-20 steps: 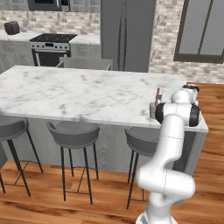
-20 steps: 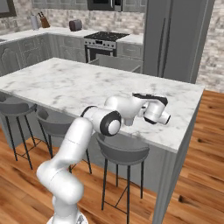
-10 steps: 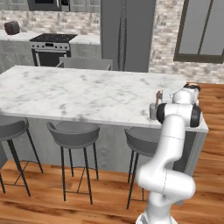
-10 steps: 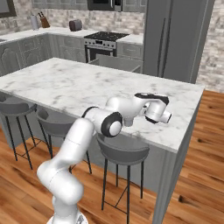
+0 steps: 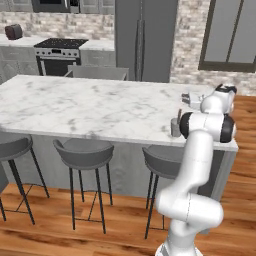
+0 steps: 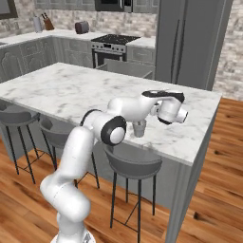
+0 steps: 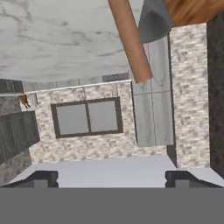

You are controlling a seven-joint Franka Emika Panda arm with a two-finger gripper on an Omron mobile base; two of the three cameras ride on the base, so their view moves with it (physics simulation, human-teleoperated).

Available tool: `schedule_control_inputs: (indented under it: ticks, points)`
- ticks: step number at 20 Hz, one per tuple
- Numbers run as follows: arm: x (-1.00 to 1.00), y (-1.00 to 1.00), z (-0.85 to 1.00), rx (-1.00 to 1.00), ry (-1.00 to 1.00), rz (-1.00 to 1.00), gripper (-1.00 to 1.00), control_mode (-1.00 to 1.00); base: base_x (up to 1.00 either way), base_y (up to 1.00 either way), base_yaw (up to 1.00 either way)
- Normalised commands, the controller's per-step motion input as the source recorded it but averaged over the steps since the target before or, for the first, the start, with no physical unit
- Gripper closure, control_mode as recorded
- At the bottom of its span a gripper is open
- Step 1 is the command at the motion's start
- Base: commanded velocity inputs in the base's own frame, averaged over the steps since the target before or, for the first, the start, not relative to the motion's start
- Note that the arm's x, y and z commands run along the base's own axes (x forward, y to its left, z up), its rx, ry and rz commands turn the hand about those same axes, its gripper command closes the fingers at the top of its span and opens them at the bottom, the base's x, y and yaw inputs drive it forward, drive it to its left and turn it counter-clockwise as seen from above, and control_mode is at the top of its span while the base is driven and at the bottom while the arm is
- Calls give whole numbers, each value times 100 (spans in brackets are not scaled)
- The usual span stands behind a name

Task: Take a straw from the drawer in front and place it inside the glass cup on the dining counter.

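straw [image 5: 179,114] stands in glass cup [image 5: 175,127] near counter edge, claw [image 7: 111,177] spread, stools [image 5: 84,152] below.

Grey bar stools [image 5: 83,151], black-topped range [image 5: 59,44], tall grey fridge [image 5: 145,37], toaster [image 5: 13,31], window [image 5: 233,35].

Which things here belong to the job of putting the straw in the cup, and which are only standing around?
Job: straw standing in the glass cup; dining counter; gripper, open.

Standing around: stools; stove; toaster; fridge; knife block.
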Motion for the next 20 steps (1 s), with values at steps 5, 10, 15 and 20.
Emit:
schedule_control_inputs:
  ticks: [5,10,15,20]
  points:
    - [-78,27,100,0,-6,0,-100,-100,0,0,0]
    - [-100,53,87,0,-6,0,-100,-100,0,0,0]
    - [-100,73,39,0,0,4,-100,-100,0,0,0]
    - [-100,43,-9,0,6,10,-100,-100,0,0,0]
